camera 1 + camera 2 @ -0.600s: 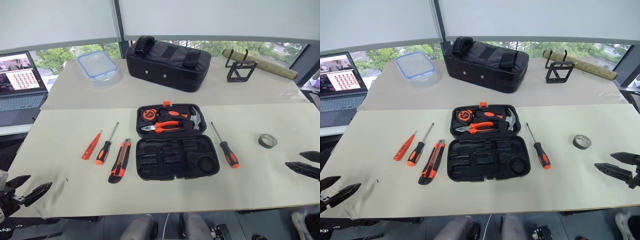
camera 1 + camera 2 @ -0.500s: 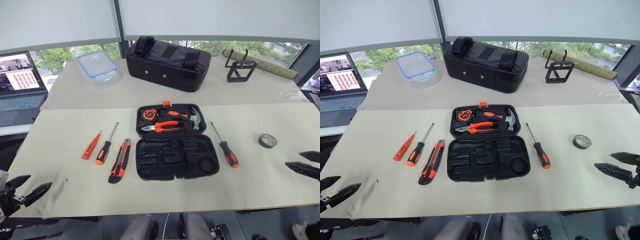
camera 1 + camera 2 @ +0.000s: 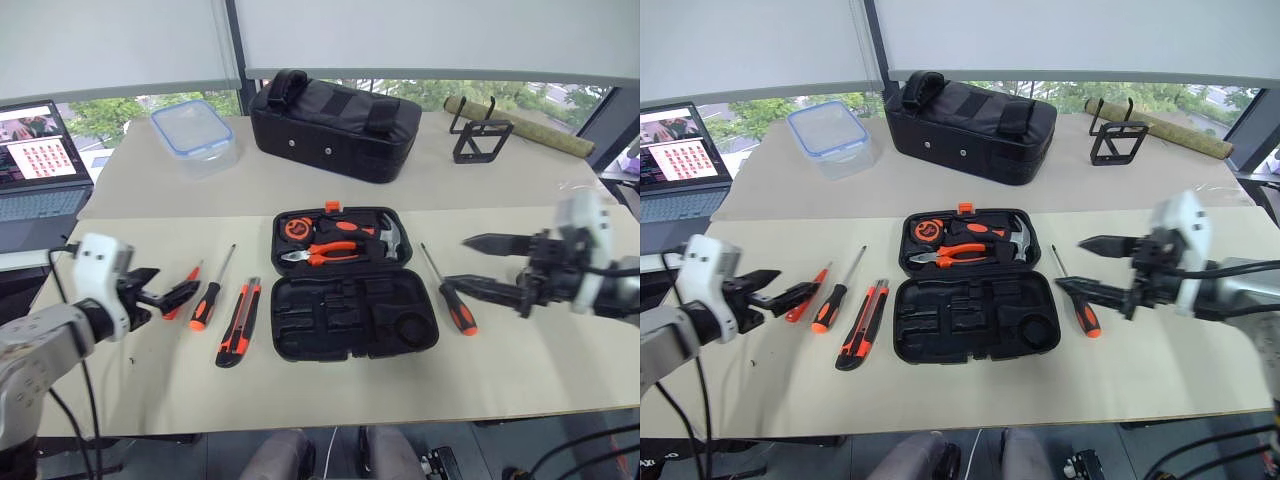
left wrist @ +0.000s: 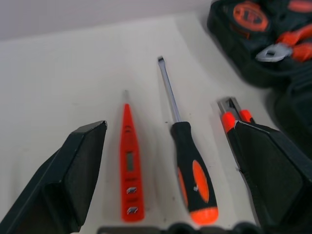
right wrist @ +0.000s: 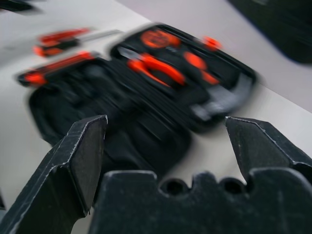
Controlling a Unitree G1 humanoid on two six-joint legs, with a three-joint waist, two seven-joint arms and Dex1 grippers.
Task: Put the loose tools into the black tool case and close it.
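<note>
Left eye view: the black tool case (image 3: 354,283) lies open flat in the middle of the near table (image 3: 330,385), its far half holding orange-handled pliers (image 3: 322,254), a hammer (image 3: 393,238) and a round orange tape measure (image 3: 297,229), its near half showing bare moulded slots. To the case's left, three loose tools lie side by side — the orange-black utility knife (image 3: 238,322) just beside the case, then a black-and-orange screwdriver (image 3: 213,290) with its shaft pointing away from the robot, then the slim orange screwdriver (image 3: 181,291). On the case's right, close by, lies the second black-and-orange screwdriver (image 3: 448,296). The left gripper (image 3: 164,291) hovers over the table at the slim orange screwdriver, fingers spread wide and holding nothing; in the left wrist view the slim screwdriver and the neighbouring one lie between its two fingers (image 4: 73,180), with the knife tip by the other finger. The right gripper (image 3: 472,264) hangs above the second screwdriver, pointed at the case, its fingers also spread and empty. Further back — on the far table — sit a larger black fabric bag (image 3: 335,124), a clear lidded container (image 3: 195,134), a black wire stand (image 3: 480,136) and a rolled mat (image 3: 520,127); an open laptop (image 3: 40,170) stands at the far left.
</note>
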